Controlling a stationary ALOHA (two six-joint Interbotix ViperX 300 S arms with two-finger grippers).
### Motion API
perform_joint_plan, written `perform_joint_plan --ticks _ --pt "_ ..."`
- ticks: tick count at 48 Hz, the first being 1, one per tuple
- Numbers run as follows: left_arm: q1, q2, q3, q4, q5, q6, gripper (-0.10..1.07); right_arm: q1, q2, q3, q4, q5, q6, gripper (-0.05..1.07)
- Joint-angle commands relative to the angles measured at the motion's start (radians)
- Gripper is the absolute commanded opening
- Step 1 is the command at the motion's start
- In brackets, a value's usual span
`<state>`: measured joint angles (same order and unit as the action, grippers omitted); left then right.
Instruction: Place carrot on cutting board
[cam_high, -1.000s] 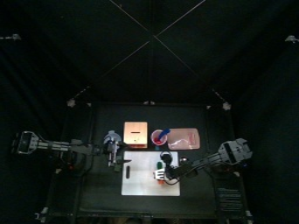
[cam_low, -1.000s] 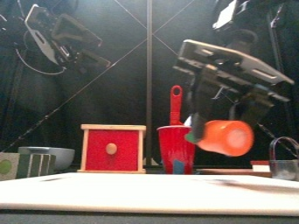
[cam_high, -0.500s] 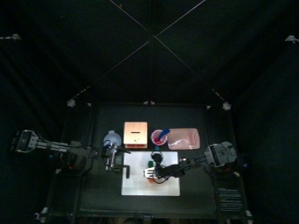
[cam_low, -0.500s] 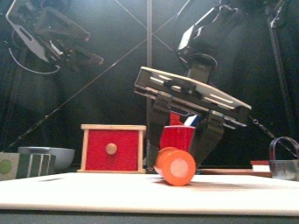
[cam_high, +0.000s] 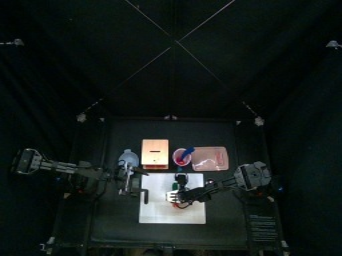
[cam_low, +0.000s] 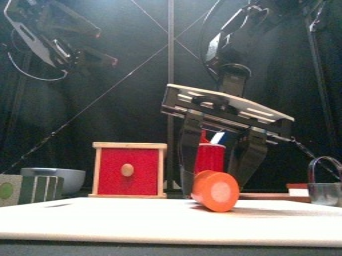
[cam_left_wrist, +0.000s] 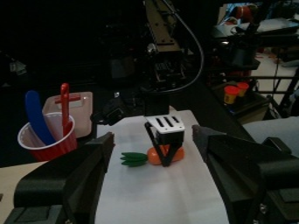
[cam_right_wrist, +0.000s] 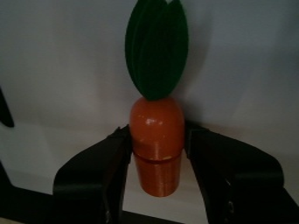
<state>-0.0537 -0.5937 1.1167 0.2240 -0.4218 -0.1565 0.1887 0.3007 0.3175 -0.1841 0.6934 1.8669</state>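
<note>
1. On the white cutting board (cam_high: 173, 198) at worktop (cam_high: 100, 215) centre, the right hand (cam_high: 178, 196) was down w/ its jaws pinching the carrot (cam_right_wrist: 156, 149).
2. Right wrist view: orange carrot body sat between the two black fingers (cam_right_wrist: 101, 166), green leaf end pointing away from the cam; board white beneath.
3. Front view: carrot's round orange end (cam_low: 214, 190) sat low at the board surface; contact w/ board can't be told. Right hand (cam_low: 222, 160) straddled it from above.
4. Left wrist view: carrot (cam_left_wrist: 156, 157) lay on the board (cam_left_wrist: 163, 188), leaf end toward the red cup (cam_left_wrist: 47, 138), right hand (cam_left_wrist: 166, 147) clamped over it.
5. Left hand (cam_high: 128, 172) hovered just off the board's 9 o'clock edge, jaws spread, nothing in them.
6. Red cup (cam_high: 185, 156) w/ utensils at approx. 12 o'clock of the board, beside a tan tray (cam_high: 221, 160); red box (cam_low: 130, 169) just beside, toward 11 o'clock.
</note>
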Motion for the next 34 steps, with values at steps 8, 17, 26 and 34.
perform_joint_plan --ticks 8,17,26,34 --pt "-0.002 -0.002 -0.009 0.000 -0.021 0.002 1.03 -0.005 0.018 -0.044 0.040 0.101 -0.044 0.93" --pt "-0.002 -0.002 -0.009 0.000 -0.021 0.002 1.03 -0.011 0.037 -0.074 0.072 0.101 -0.098 0.99" --pt "-0.003 -0.002 -0.006 -0.002 -0.023 0.000 1.03 -0.012 0.037 -0.077 0.071 0.118 -0.100 0.99" --pt "-0.002 -0.002 -0.006 -0.002 -0.023 0.000 1.03 -0.012 0.037 -0.080 0.078 0.160 -0.100 0.99"
